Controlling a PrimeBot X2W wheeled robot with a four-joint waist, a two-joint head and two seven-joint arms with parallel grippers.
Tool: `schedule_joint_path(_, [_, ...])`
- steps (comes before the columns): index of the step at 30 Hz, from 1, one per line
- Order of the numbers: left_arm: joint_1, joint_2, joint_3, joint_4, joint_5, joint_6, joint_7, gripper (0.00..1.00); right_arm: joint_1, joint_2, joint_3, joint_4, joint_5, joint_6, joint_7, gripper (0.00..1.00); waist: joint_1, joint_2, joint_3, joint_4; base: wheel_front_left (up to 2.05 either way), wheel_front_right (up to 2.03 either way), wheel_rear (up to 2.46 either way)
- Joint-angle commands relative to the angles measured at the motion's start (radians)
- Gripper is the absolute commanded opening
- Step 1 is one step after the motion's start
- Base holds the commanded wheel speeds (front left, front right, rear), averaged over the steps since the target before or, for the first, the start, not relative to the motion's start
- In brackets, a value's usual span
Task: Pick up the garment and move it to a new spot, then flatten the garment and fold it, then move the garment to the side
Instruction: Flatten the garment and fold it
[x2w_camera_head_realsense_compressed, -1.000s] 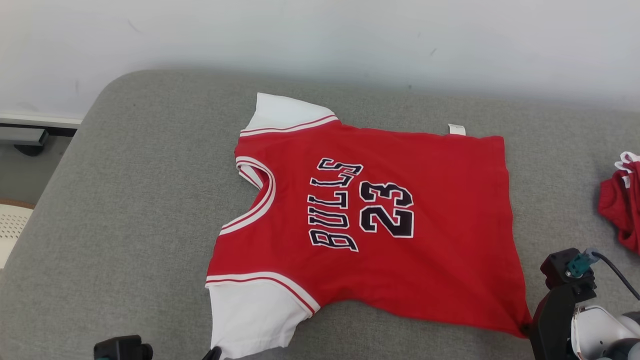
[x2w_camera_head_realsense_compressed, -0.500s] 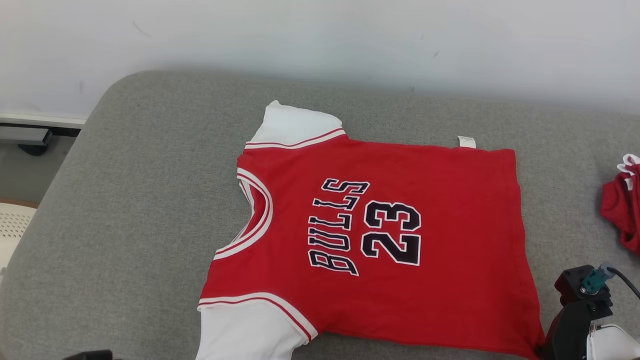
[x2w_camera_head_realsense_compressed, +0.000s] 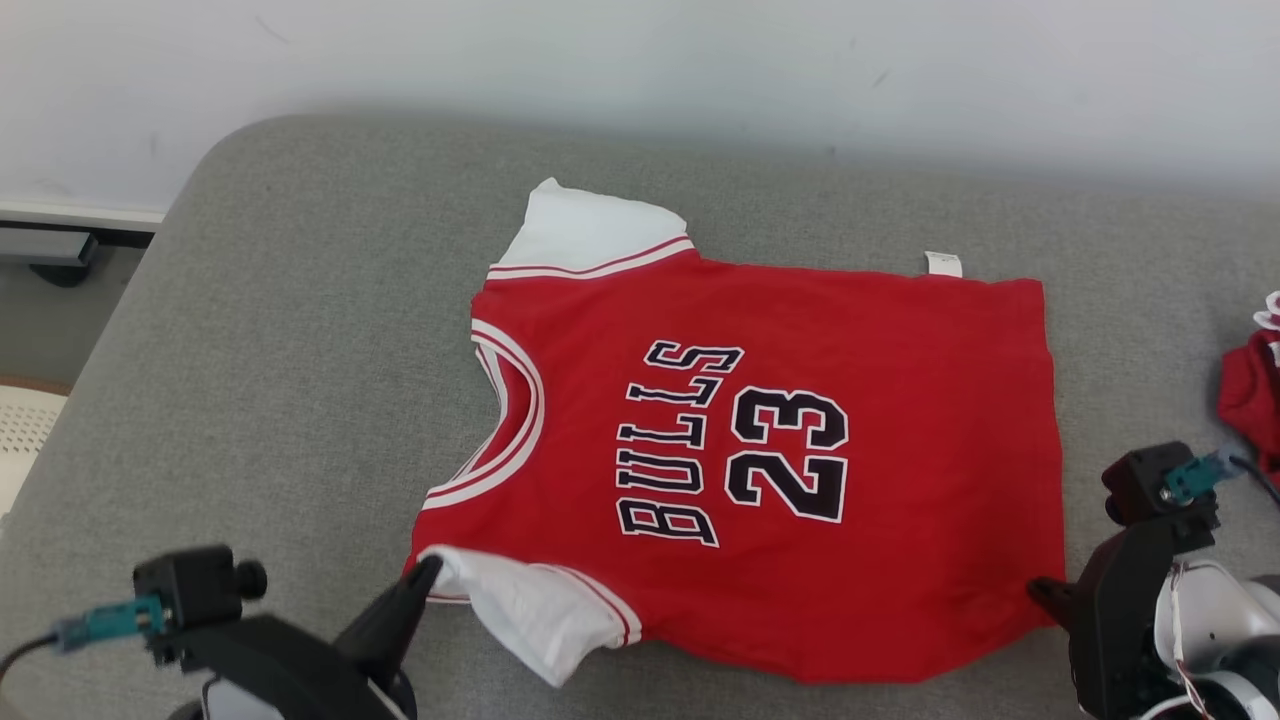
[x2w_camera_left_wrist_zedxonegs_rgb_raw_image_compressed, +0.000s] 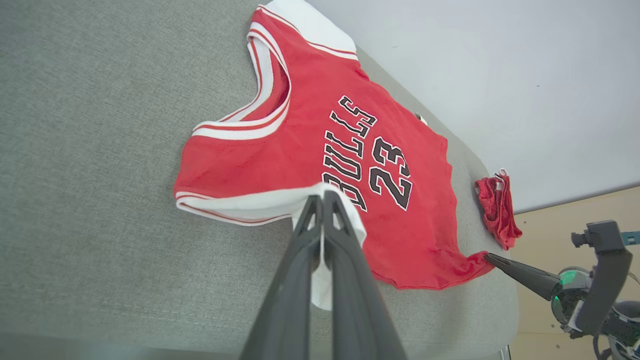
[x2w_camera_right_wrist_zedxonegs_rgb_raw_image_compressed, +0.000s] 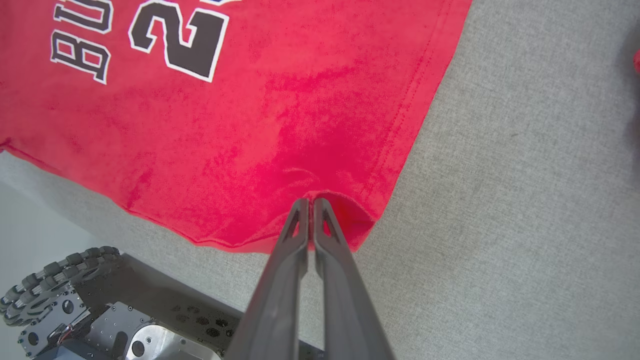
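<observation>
The garment (x2w_camera_head_realsense_compressed: 780, 440) is a red jersey with white sleeves and "BULLS 23" in black, spread face up on the grey cushion (x2w_camera_head_realsense_compressed: 280, 360), neck toward the left. My left gripper (x2w_camera_head_realsense_compressed: 428, 572) is shut on the near white sleeve (x2w_camera_head_realsense_compressed: 530, 620), which is lifted and folded inward; the left wrist view shows the sleeve (x2w_camera_left_wrist_zedxonegs_rgb_raw_image_compressed: 345, 215) pinched between the closed fingers (x2w_camera_left_wrist_zedxonegs_rgb_raw_image_compressed: 320, 215). My right gripper (x2w_camera_head_realsense_compressed: 1040, 590) is shut on the garment's near hem corner; in the right wrist view red cloth (x2w_camera_right_wrist_zedxonegs_rgb_raw_image_compressed: 320, 165) bunches at the fingertips (x2w_camera_right_wrist_zedxonegs_rgb_raw_image_compressed: 311, 202).
A second crumpled red cloth (x2w_camera_head_realsense_compressed: 1250, 400) lies at the cushion's right edge, also in the left wrist view as the red cloth (x2w_camera_left_wrist_zedxonegs_rgb_raw_image_compressed: 497, 210). The white wall (x2w_camera_head_realsense_compressed: 640, 70) backs the cushion. The robot's metal frame shows beyond the cushion's front edge.
The left gripper has risen into view, lifting the near white sleeve and curling it inward. The right gripper moved up with the hem corner. The camera has also shifted.
</observation>
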Motion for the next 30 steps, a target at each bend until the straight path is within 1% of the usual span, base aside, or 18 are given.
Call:
schedule_joint_path(1, [-0.039, -0.011, 0.007, 0.022, -0.017, -0.004, -0.010, 0.00, -0.022, 0.003, -0.002, 0.012, 0.015, 0.000, -0.013, 0.00, -0.0001, -0.0001, 0.009, 0.007, 0.00, 0.00, 0.00])
schedule_joint_path(4, [-0.129, -0.047, 0.015, 0.091, -0.021, -0.012, -0.027, 0.00, -0.073, 0.002, -0.008, 0.049, 0.025, 0.000, -0.049, 0.00, -0.0001, -0.0001, 0.031, 0.018, 0.00, 0.00, 0.00])
schedule_joint_path(8, [-0.249, -0.092, 0.004, 0.197, -0.017, -0.035, -0.048, 0.00, -0.118, -0.004, -0.010, 0.109, 0.034, 0.000, -0.079, 0.00, -0.0001, -0.0001, 0.057, 0.031, 0.00, 0.00, 0.00])
schedule_joint_path(15, [-0.420, -0.143, -0.035, 0.404, 0.018, -0.072, -0.082, 0.00, -0.186, 0.006, -0.026, 0.200, 0.006, 0.000, -0.133, 0.00, -0.0001, -0.0001, 0.093, 0.030, 0.00, 0.00, 0.00])
schedule_joint_path(24, [-0.591, -0.182, -0.065, 0.585, 0.065, -0.098, -0.145, 0.00, -0.261, 0.039, -0.070, 0.288, -0.056, 0.000, -0.201, 0.00, -0.0001, -0.0001, 0.133, 0.019, 0.00, 0.00, 0.00])
schedule_joint_path(30, [-0.661, -0.193, -0.079, 0.662, 0.082, -0.112, -0.166, 0.00, -0.298, 0.059, -0.086, 0.331, -0.103, 0.000, -0.227, 0.00, -0.0001, -0.0001, 0.150, 0.010, 0.00, 0.00, 0.00])
